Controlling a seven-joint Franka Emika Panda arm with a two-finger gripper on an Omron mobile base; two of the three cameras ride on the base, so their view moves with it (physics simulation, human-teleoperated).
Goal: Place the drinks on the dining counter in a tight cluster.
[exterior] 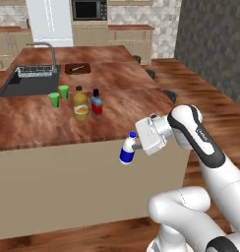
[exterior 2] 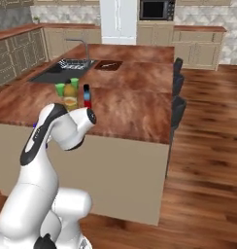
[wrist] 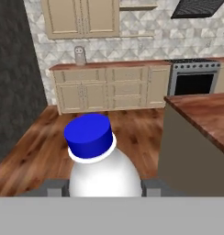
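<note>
My gripper [exterior: 134, 147] is shut on the small white bottle [exterior: 127, 149] with a blue cap and label, holding it in the air just off the near front edge of the dining counter [exterior: 33, 123]. Up close in the hand view, the white bottle [wrist: 102, 167] sits between the fingers [wrist: 54, 187], cap pointing up in that frame. On the counter stand the amber-yellow bottle [exterior: 80, 104] and the blue flask [exterior: 96, 103] with its red label, side by side and almost touching. From the right base view the amber bottle [exterior 2: 69, 97] and flask [exterior 2: 87, 97] peek over my arm.
Two green cups [exterior: 59, 95] stand left of the bottles, near the dark sink [exterior: 23, 83] and faucet [exterior: 45, 51]. A dark board [exterior: 76, 68] lies farther back. Stools [exterior 2: 177, 97] line the island's right side. The wall counter and oven [wrist: 192, 80] lie beyond.
</note>
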